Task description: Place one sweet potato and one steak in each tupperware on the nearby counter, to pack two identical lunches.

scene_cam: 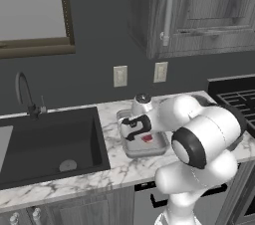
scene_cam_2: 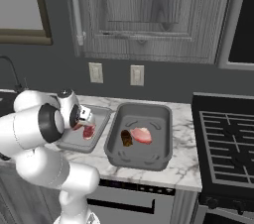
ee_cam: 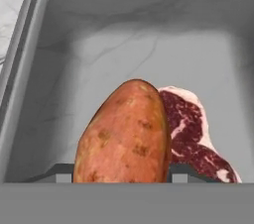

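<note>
My gripper (ee_cam: 121, 176) is shut on an orange-red sweet potato (ee_cam: 126, 134), which stands between the two finger tips just above the floor of the left grey tupperware (ee_cam: 124, 5). A red marbled steak (ee_cam: 191, 139) lies flat in that tray, right beside the potato. From the right base view the gripper (scene_cam_2: 78, 125) hangs over this tupperware (scene_cam_2: 101, 116) with the steak (scene_cam_2: 89, 131) under it. The second tupperware (scene_cam_2: 161, 111) holds a dark brown sweet potato (scene_cam_2: 126, 139) next to a pale red steak (scene_cam_2: 142, 135). Both trays sit on the white marble counter (scene_cam: 114, 169).
A black sink (scene_cam: 50, 142) with a faucet (scene_cam: 25, 94) lies left of the trays. A black stove (scene_cam_2: 228, 139) borders the counter on the right. Dark wall cabinets (scene_cam_2: 144, 10) hang above, and my own arm (scene_cam: 204, 139) blocks much of the counter's right part.
</note>
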